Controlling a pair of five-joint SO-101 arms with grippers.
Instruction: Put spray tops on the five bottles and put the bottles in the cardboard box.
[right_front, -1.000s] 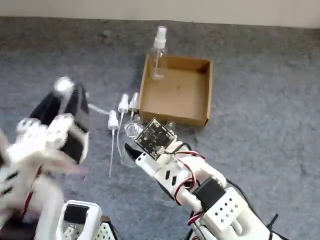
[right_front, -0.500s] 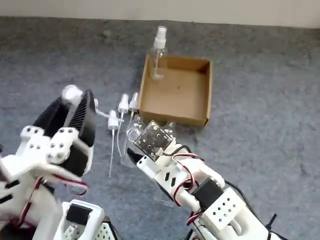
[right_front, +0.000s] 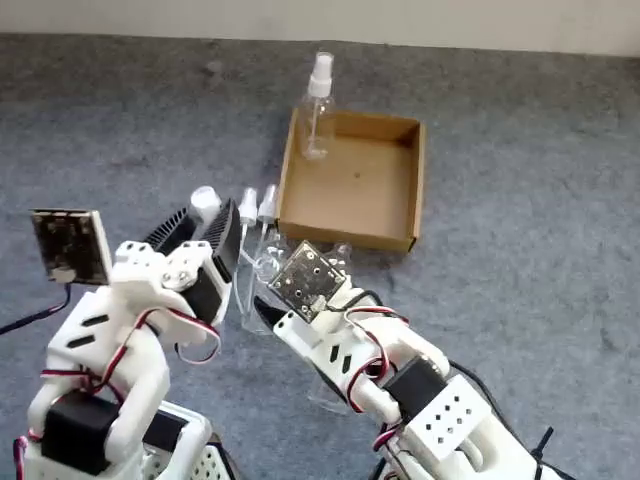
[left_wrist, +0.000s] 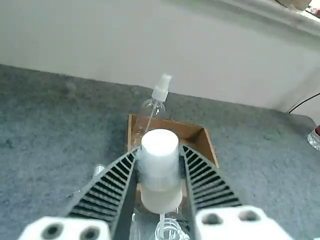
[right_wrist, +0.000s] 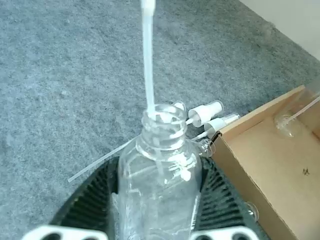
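My left gripper is shut on a white spray top, held upright. Its thin tube drops into the open neck of a clear bottle. That bottle stands upright between the black fingers of my right gripper, which is shut on its body. The cardboard box lies just beyond, open side up. One bottle with a spray top fitted stands in its far left corner. Three loose spray tops lie on the carpet left of the box.
Grey carpet covers the table. Another clear bottle lies against the box's near wall, close to the held bottle. A pale wall runs along the far side. Open carpet extends to the right of the box.
My left arm has swung right and toward the box with the spray top, bringing its tube over and into the held bottle's neck. My right arm has barely moved.
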